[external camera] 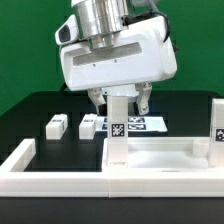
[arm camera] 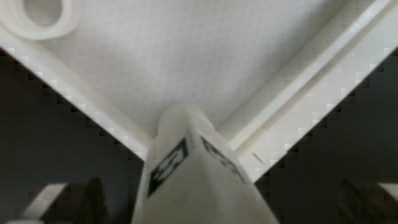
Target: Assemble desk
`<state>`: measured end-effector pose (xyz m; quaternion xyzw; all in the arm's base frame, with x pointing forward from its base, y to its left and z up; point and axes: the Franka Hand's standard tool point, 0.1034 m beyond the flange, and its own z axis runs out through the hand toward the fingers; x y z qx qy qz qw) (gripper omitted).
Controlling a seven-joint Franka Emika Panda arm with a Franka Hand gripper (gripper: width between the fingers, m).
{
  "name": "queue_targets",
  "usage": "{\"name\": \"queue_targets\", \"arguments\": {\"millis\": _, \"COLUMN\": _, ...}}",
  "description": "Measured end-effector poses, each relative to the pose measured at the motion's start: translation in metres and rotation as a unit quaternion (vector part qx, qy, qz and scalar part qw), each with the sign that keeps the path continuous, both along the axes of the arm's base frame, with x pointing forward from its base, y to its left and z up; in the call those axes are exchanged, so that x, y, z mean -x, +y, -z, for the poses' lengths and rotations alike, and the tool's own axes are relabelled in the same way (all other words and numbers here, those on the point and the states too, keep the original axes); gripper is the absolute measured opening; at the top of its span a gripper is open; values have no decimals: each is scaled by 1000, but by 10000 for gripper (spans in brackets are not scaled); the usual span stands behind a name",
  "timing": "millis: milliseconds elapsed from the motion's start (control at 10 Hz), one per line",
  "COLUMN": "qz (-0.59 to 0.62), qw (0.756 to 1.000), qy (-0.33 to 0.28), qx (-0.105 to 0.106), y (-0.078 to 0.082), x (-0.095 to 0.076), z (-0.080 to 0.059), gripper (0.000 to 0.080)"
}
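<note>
fingers [external camera: 146, 100]: spread wide, nothing pinched, one seen clear on each side of an upright white plastic square-section leg block [external camera: 118, 130] | gripper [external camera: 120, 104]: pointed down, hand tilted slightly over the block | leg block: stood in the corner, on the exterior view's left, of the white rimmed rectangular tray-like desk top [external camera: 165, 152] | second leg block [external camera: 88, 125], third leg block [external camera: 57, 125]: laid on the black table [external camera: 30, 112]

- The desk top [external camera: 165, 158] lay at the exterior view's right, just behind the long bar [external camera: 50, 181].
- The corner leg [external camera: 118, 135] stood upright on its left corner, and the second leg [external camera: 217, 125] stood at its right end.
- The outer block [external camera: 57, 125] and the inner block [external camera: 88, 125] lay side by side on the table [external camera: 30, 112], to the left.
- The marker board [external camera: 142, 123] lay behind the corner leg.
</note>
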<state>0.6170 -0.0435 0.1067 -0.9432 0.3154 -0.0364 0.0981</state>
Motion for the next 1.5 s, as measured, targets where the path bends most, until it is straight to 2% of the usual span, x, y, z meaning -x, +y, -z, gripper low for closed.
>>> {"name": "queue_targets", "arguments": {"millis": 100, "qz": -53, "qw": 999, "qy": -6, "qx": 9, "y": 0, "x": 0, "z": 0, "gripper": 648}}
{"name": "queue_targets", "arguments": {"millis": 200, "qz": -173, "qw": 984, "qy": -9, "qx": 37, "y": 0, "x": -1, "z": -1, "gripper": 649}}
{"name": "queue_targets", "arguments": {"millis": 300, "qz": -224, "qw": 974, "qy": -11, "qx": 36, "y": 0, "x": -4, "z": -1, "gripper": 649}}
{"name": "queue_targets", "arguments": {"millis": 400, "qz": -180, "qw": 983, "qy": -7, "qx": 29, "y": 1, "x": -4, "z": 0, "gripper": 649}}
{"name": "queue_targets", "arguments": {"millis": 500, "qz": -187, "qw": 982, "qy": -7, "qx": 30, "y": 1, "x": -4, "z": 1, "gripper": 533}}
{"name": "queue_targets", "arguments": {"millis": 600, "qz": -184, "qw": 982, "qy": -6, "qx": 29, "y": 1, "x": -4, "z": 1, "gripper": 533}}
{"name": "queue_targets", "arguments": {"millis": 700, "qz": -142, "qw": 990, "qy": 0, "qx": 24, "y": 1, "x": -4, "z": 1, "gripper": 332}}
{"name": "queue_targets", "arguments": {"millis": 800, "qz": -79, "qw": 997, "qy": 11, "qx": 19, "y": -3, "x": -3, "z": 2, "gripper": 301}}
{"name": "queue_targets", "arguments": {"millis": 900, "qz": -69, "qw": 997, "qy": 13, "qx": 18, "y": -3, "x": -3, "z": 3, "gripper": 300}}
{"name": "queue_targets", "arguments": {"millis": 1100, "qz": 92, "qw": 995, "qy": 37, "qx": -1, "y": -1, "x": -6, "z": 1, "gripper": 296}}
{"name": "queue_targets", "arguments": {"millis": 1200, "qz": 202, "qw": 978, "qy": 56, "qx": -18, "y": 2, "x": -6, "z": 3, "gripper": 296}}
{"name": "queue_targets", "arguments": {"millis": 1400, "qz": 359, "qw": 927, "qy": 85, "qx": -70, "y": 0, "x": -11, "z": 5, "gripper": 293}}
{"name": "queue_targets", "arguments": {"millis": 1500, "qz": 387, "qw": 914, "qy": 88, "qx": -78, "y": 0, "x": -11, "z": 6, "gripper": 293}}
